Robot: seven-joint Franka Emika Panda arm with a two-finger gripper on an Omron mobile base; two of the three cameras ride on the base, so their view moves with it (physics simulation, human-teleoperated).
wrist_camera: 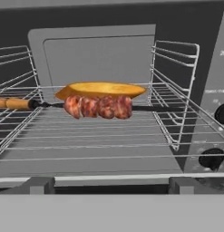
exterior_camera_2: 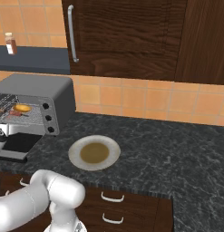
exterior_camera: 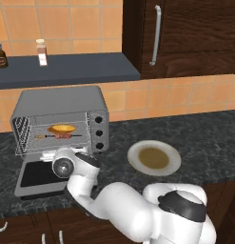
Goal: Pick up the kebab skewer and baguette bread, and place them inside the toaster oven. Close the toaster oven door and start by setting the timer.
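Note:
The toaster oven (exterior_camera: 66, 102) (exterior_camera_2: 45, 88) stands at the counter's left with its door (exterior_camera: 33, 178) (exterior_camera_2: 16, 147) folded down flat. On its wire rack lies the baguette bread (exterior_camera: 62, 128) (exterior_camera_2: 22, 108) (wrist_camera: 102, 89). Just in front of the bread lies the kebab skewer (exterior_camera: 62, 136) (exterior_camera_2: 13, 114) (wrist_camera: 99, 107), with reddish chunks on it. My gripper (exterior_camera: 62, 155) (wrist_camera: 112, 186) hovers over the open door at the oven's mouth, facing the rack. It is open, and nothing sits between its widely spread tips.
Three dark knobs (exterior_camera: 99, 132) (wrist_camera: 212, 158) line the oven's right panel. A white plate (exterior_camera: 135, 152) (exterior_camera_2: 75, 152) with a brown centre rests on the dark counter to the right. A bottle (exterior_camera: 42, 52) and a jar (exterior_camera: 1, 55) sit on the shelf above.

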